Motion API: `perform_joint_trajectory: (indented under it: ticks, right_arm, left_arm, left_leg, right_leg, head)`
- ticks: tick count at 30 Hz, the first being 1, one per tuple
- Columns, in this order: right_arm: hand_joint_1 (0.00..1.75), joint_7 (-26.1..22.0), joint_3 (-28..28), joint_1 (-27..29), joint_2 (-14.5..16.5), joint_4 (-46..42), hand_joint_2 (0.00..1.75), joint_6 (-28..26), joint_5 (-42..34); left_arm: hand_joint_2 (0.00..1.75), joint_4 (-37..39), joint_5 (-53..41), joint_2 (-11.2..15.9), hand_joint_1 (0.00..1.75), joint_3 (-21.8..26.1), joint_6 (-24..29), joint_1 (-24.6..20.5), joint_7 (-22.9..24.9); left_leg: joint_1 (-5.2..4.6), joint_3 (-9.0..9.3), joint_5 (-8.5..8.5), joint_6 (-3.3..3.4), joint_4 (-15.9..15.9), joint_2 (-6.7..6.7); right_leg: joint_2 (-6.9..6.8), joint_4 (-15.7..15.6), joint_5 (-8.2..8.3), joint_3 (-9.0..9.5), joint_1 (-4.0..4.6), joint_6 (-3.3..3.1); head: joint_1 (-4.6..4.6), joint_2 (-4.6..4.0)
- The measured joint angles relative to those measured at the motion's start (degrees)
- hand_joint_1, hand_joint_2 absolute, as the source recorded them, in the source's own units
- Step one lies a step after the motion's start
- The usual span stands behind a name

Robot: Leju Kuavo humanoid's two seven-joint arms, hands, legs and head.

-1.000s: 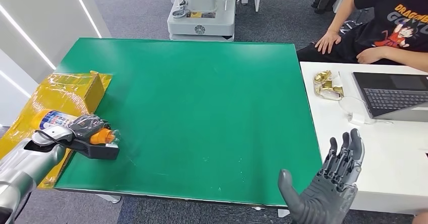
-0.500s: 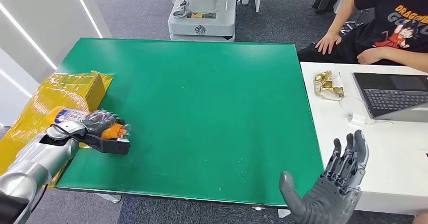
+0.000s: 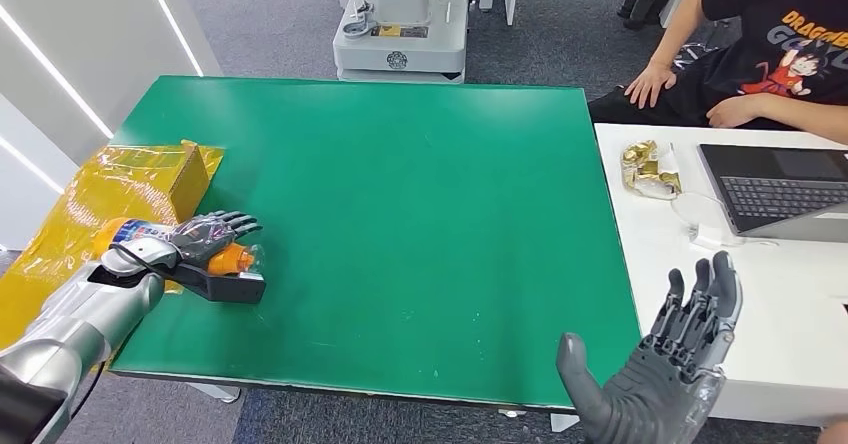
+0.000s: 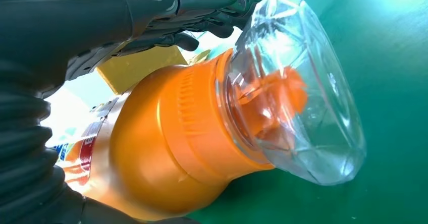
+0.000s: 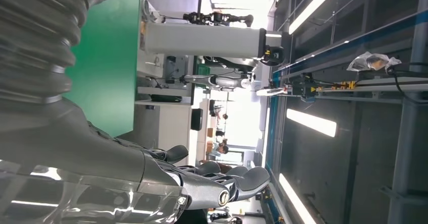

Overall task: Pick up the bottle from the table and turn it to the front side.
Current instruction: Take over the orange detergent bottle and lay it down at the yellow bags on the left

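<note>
An orange bottle [image 3: 233, 258] with a clear cap and a blue-and-white label lies on its side at the left front of the green table [image 3: 400, 194]. My left hand [image 3: 198, 237] is over it, fingers stretched out straight above the bottle and thumb beside it on the table. In the left wrist view the bottle [image 4: 176, 148] lies between the thumb and the straightened fingers [image 4: 202, 2], its clear cap against the green surface. My right hand [image 3: 660, 369] hovers open, fingers spread upward, off the table's front right corner; it also appears in the right wrist view [image 5: 151, 178].
A yellow wrapped box [image 3: 140, 179] sits at the table's left edge. To the right stands a white table [image 3: 800, 314] with a laptop [image 3: 780, 189] and a gold-wrapped item [image 3: 648, 169]. A seated person [image 3: 770, 44] is at the far right, a robot base [image 3: 400, 24] beyond the table.
My left hand carried the bottle rightward from the yellow box onto the green surface, and its fingers have uncurled from around the bottle. The right hand rose slightly.
</note>
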Motion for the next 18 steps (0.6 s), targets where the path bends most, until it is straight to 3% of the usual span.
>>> perform_joint_trajectory:
  ticks: [7,18]
  right_arm:
    - [0.0,0.01,-0.44,0.37,0.31,-0.16,1.75,0.95,0.04]
    - [0.0,-2.95,-0.91,0.92,-0.4,0.07,1.75,-2.58,-3.0]
  left_arm:
    - [1.75,0.05,0.46,1.15,0.0,0.0,0.46,0.46,0.04]
    - [1.75,-3.99,0.81,6.41,0.0,0.02,0.58,2.2,0.04]
  left_leg:
    - [0.01,0.01,0.02,-0.02,-0.01,0.05]
    - [0.04,-0.07,0.02,-0.03,-0.02,0.11]
  right_leg:
    - [0.07,0.02,0.01,0.0,0.0,-0.01]
    - [0.15,0.02,0.01,-0.15,0.03,-0.02]
  head:
    - [0.0,0.0]
    - [-0.01,0.0]
